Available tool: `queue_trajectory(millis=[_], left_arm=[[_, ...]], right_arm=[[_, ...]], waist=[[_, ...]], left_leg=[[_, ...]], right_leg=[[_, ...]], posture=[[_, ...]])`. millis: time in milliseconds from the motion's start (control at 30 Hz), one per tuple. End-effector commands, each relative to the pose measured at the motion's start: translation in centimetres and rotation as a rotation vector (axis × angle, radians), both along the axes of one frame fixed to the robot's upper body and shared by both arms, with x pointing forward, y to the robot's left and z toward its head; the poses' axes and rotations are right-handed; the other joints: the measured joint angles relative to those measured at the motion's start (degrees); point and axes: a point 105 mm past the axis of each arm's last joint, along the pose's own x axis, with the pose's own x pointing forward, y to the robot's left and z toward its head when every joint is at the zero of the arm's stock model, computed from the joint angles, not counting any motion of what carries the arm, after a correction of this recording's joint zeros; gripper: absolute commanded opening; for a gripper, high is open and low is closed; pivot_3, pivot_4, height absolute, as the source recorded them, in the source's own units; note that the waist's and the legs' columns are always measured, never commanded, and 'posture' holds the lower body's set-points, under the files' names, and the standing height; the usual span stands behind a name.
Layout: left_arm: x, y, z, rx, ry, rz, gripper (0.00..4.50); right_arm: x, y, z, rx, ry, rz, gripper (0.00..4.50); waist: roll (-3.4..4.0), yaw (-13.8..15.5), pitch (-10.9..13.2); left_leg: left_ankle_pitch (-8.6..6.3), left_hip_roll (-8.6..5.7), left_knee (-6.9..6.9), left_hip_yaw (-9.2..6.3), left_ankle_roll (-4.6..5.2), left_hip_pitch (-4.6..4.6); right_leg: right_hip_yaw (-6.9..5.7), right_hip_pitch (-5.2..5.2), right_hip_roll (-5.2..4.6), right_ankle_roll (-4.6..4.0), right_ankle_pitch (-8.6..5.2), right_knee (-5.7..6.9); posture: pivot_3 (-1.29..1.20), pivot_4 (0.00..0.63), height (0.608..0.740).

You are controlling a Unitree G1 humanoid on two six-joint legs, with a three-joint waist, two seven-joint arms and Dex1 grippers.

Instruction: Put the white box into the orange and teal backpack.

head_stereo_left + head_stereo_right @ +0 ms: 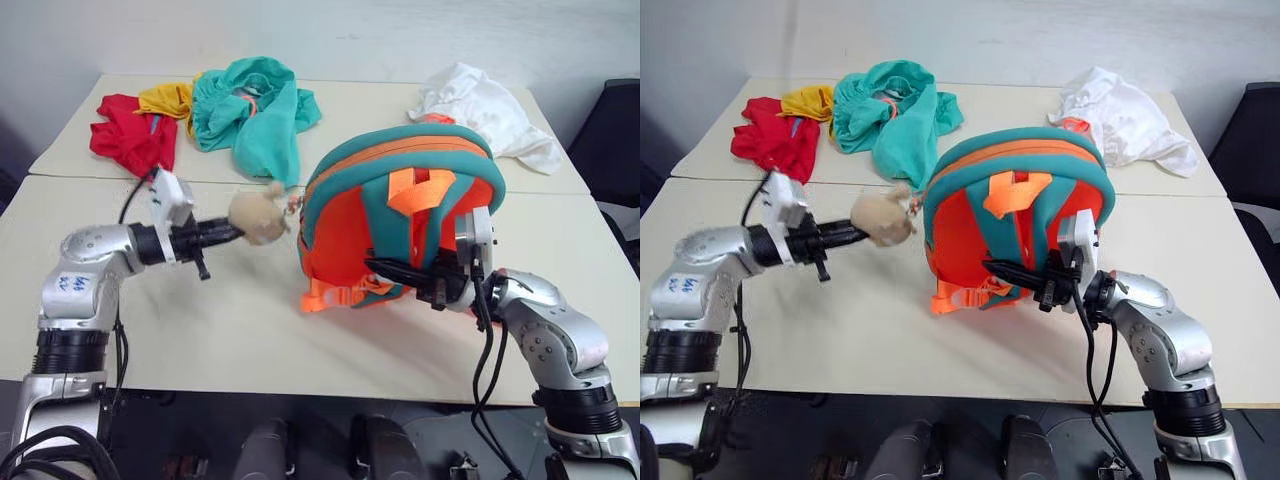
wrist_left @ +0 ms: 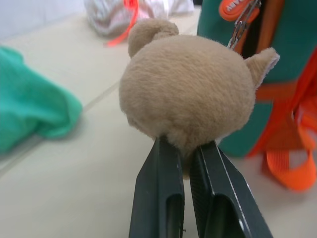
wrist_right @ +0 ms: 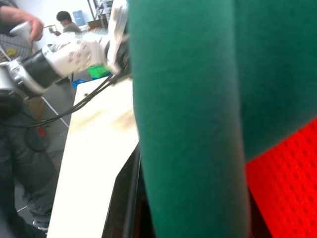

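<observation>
The left gripper (image 1: 228, 234) reaches level, pinching the tan plush toy (image 1: 258, 217); the right gripper (image 1: 400, 272), pointing left, clamps the orange and teal backpack (image 1: 400, 215).

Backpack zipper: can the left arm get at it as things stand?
Probably not yet. The left gripper is shut on the plush toy beside the backpack, so it would have to let go first; otherwise nothing stands between it and the zipper.

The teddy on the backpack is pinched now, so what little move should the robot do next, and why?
Probably tug the plush toy gently away from the backpack. The left gripper is shut on it, the right gripper grips the backpack's shoulder strap, and no opening shows.
</observation>
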Motion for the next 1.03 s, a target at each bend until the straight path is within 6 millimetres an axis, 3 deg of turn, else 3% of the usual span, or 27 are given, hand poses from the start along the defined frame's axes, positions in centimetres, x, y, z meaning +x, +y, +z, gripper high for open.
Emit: queue_trajectory(millis=[33,133,267,333,433,667,733,900,1033], left_arm=[[-1.1,-1.2,-3.1,0.091,0.079,-0.037,0.02],[-1.2,-1.3,-5.6,0.104,0.143,0.022,0.02],[-1.8,-2.0,-6.3,0.029,0.165,0.049,0.02],[-2.3,-1.9,-5.1,-0.024,0.112,0.053,0.68],[-3.5,-0.2,-3.9,-0.039,0.094,0.076,1.58],[-7.2,8.3,-3.5,0.142,0.044,0.17,3.94],[-8.3,9.6,-3.2,0.156,0.013,0.196,4.47],[-11.1,12.1,-4.9,0.226,0.026,0.295,4.47],[-11.8,13.2,-5.7,0.246,0.019,0.35,4.47]], right_arm=[[-0.2,-0.4,0.9,0.05,-0.041,-0.03,0.32],[0.2,-0.4,0.8,0.074,-0.038,-0.061,0.32],[0.7,-0.9,0.5,0.116,-0.007,-0.106,0.32],[0.6,-1.7,0.3,0.084,-0.023,-0.127,1.04],[0.0,-3.6,0.4,0.023,-0.087,-0.159,1.93],[-2.8,-11.1,-1.3,-0.259,-0.112,-0.255,4.48],[-3.7,-13.7,-2.3,-0.348,-0.087,-0.295,4.5],[-4.2,-20.3,-4.1,-0.498,-0.099,-0.445,4.5],[-3.6,-21.4,-5.2,-0.52,-0.102,-0.458,4.5]], waist=[[0.0,0.02,0.0],[0.0,-0.03,0.0],[-0.01,-0.04,-0.01],[-0.01,-0.04,-0.01],[-0.01,0.0,-0.01],[0.03,0.03,0.01],[0.02,0.05,0.01],[0.03,-0.07,0.02],[0.05,-0.19,0.02]], left_leg=[[0.0,0.0,0.0,-0.01,0.0,0.0],[-0.01,0.03,0.0,-0.02,-0.02,-0.01],[-0.01,0.04,0.0,-0.01,-0.03,0.05],[-0.03,0.04,-0.02,-0.01,-0.03,0.05],[-0.04,0.04,-0.04,-0.01,-0.03,0.03],[-0.15,0.07,-0.17,0.01,-0.06,0.09],[-0.21,0.07,-0.18,0.01,-0.04,0.13],[-0.3,0.07,-0.18,0.02,-0.02,0.18],[-0.32,0.13,-0.21,0.06,-0.08,0.24]], right_leg=[[0.03,0.0,-0.01,0.0,0.0,0.0],[0.17,-0.01,-0.03,0.0,0.0,0.0],[0.22,0.0,-0.09,0.0,0.0,0.03],[0.22,0.0,-0.11,-0.01,0.0,0.02],[0.22,-0.01,-0.12,0.0,0.0,-0.03],[0.22,0.0,-0.15,-0.05,-0.03,-0.29],[0.22,0.03,-0.17,-0.06,-0.03,-0.37],[0.25,0.09,-0.24,-0.06,-0.03,-0.42],[0.26,0.04,-0.23,-0.16,-0.09,-0.37]], posture=[[0.0,0.15,0.74],[0.0,0.15,0.74],[0.0,0.15,0.74],[0.0,0.15,0.74],[0.0,0.15,0.74],[0.0,0.15,0.74],[0.0,0.15,0.74],[0.0,0.15,0.74],[0.0,0.15,0.74]])
